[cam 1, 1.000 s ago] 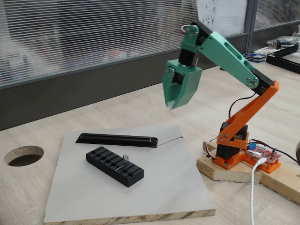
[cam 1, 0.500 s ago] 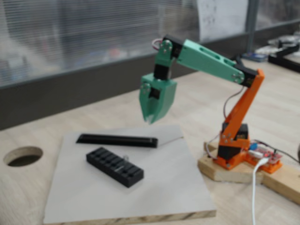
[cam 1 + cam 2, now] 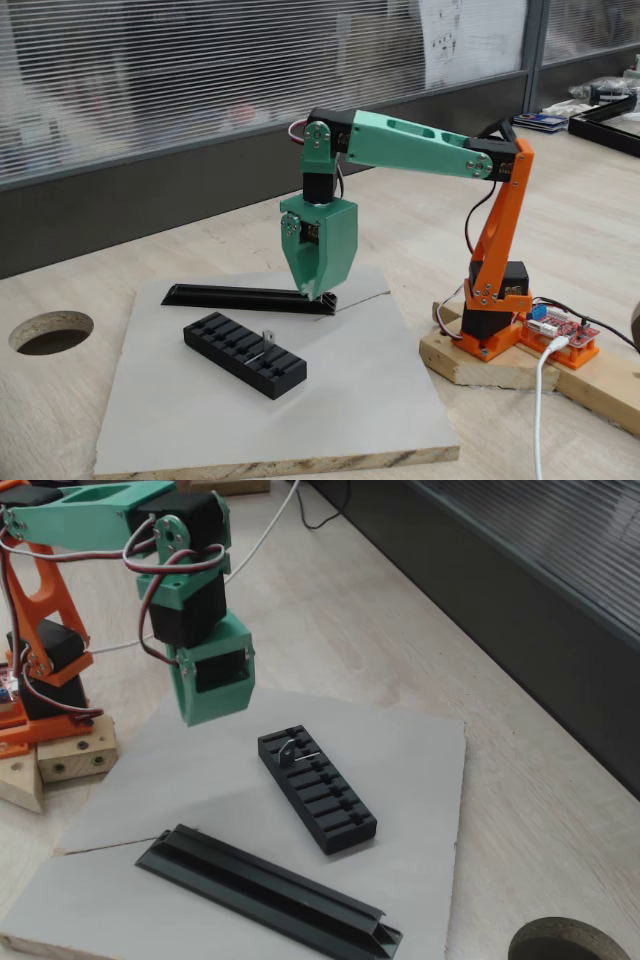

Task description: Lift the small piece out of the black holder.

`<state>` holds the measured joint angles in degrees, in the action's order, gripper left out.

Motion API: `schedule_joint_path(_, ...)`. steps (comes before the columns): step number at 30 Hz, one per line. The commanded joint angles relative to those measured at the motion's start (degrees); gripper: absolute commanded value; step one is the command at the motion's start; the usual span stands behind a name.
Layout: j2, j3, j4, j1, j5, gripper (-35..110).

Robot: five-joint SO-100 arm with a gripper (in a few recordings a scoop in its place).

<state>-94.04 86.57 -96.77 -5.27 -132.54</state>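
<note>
A grey board [image 3: 330, 400] on the wooden table [image 3: 60, 420] carries the black holder [image 3: 243, 354] and a rail [image 3: 245, 297].

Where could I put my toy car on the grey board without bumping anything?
The front of the grey board, between the black holder and the board's near edge, is bare. It is crowded further back, where the long black rail lies and the gripper hangs.

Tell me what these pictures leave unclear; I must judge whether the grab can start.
- Gripper opening: in both fixed views the green shell covers the fingers, so open or shut cannot be told.
- Small piece: too small in both fixed views to show how deep it sits in the black holder.
</note>
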Motion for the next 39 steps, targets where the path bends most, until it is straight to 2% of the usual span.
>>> schedule_joint_path(1,-1.1,-1.2,0.4,-1.5,-1.6,6)
schedule_joint_path(5,-1.3,-1.3,1.3,-1.5,-1.6,7)
schedule_joint_path(11,-1.5,-0.3,11.4,-1.6,-1.6,9)
schedule_joint_path(18,-1.3,5.8,12.7,-6.2,-1.6,35)
schedule_joint_path(22,-0.4,5.7,12.9,-6.9,-1.6,44)
schedule_joint_path(34,1.2,5.8,12.9,-6.4,-1.7,45)
schedule_joint_path(39,6.0,4.7,14.9,-6.7,-6.9,45)
